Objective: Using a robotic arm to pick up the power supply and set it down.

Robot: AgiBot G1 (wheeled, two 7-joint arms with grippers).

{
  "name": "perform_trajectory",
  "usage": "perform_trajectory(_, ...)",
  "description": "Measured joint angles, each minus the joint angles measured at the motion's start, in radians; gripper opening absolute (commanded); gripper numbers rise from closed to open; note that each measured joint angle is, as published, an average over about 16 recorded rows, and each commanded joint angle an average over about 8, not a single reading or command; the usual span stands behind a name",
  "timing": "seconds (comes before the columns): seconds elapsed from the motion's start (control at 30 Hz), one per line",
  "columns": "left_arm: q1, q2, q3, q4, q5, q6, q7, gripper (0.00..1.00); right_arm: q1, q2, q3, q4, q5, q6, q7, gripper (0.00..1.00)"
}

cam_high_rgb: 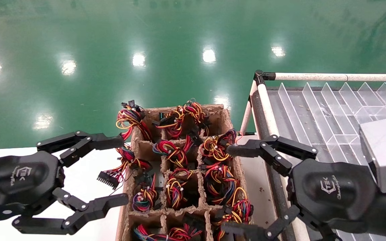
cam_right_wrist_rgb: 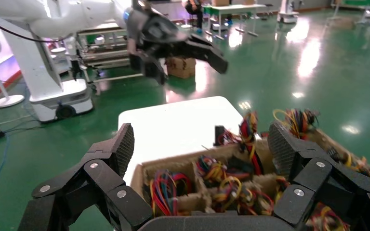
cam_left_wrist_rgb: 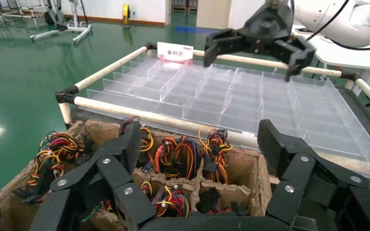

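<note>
You do not see a grey metal body of any power supply here; only the wire bundles [cam_high_rgb: 174, 152] show, poking up from the cells of the cardboard crate [cam_high_rgb: 223, 115] between your two grippers. Judge each unit to sit upright down in its cell, wires on top. Expect a stiff, fairly heavy metal box with smooth sides that could slip, while the wires are soft, springy and likely to snag on neighbours or on the cardboard walls. Still, lift by the wires: take hold of the bundle itself.

Your left gripper [cam_high_rgb: 121, 170] hovers at the crate's left edge, jaws spread wide and empty, beside a loose black connector [cam_high_rgb: 108, 178] hanging over the white table [cam_high_rgb: 79, 180]. Your right gripper [cam_high_rgb: 228, 189] hovers over the crate's right edge, jaws likewise spread and empty. On the right stands a rack with clear plastic dividers [cam_high_rgb: 317, 113], empty where it shows, a likely place to set the unit down.
</note>
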Motion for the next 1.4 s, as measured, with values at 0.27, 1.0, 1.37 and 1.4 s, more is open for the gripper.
perform_trajectory(0.27, 0.0, 0.0, 0.0, 0.0, 0.0, 0.0, 0.0, 0.0, 0.016, 0.0, -0.04, -0.057, -0.094, -0.011, -0.018, 1.0)
perform_trajectory(1.0, 0.0, 0.0, 0.0, 0.0, 0.0, 0.0, 0.0, 0.0, 0.046, -0.022, -0.131, -0.121, -0.275, -0.012, -0.022, 0.0)
perform_trajectory(1.37, 0.0, 0.0, 0.0, 0.0, 0.0, 0.0, 0.0, 0.0, 0.057, -0.022, -0.144, -0.096, -0.318, 0.007, -0.015, 0.0)
perform_trajectory(1.4, 0.0, 0.0, 0.0, 0.0, 0.0, 0.0, 0.0, 0.0, 0.058, -0.022, -0.145, -0.094, -0.322, 0.008, -0.014, 0.0)
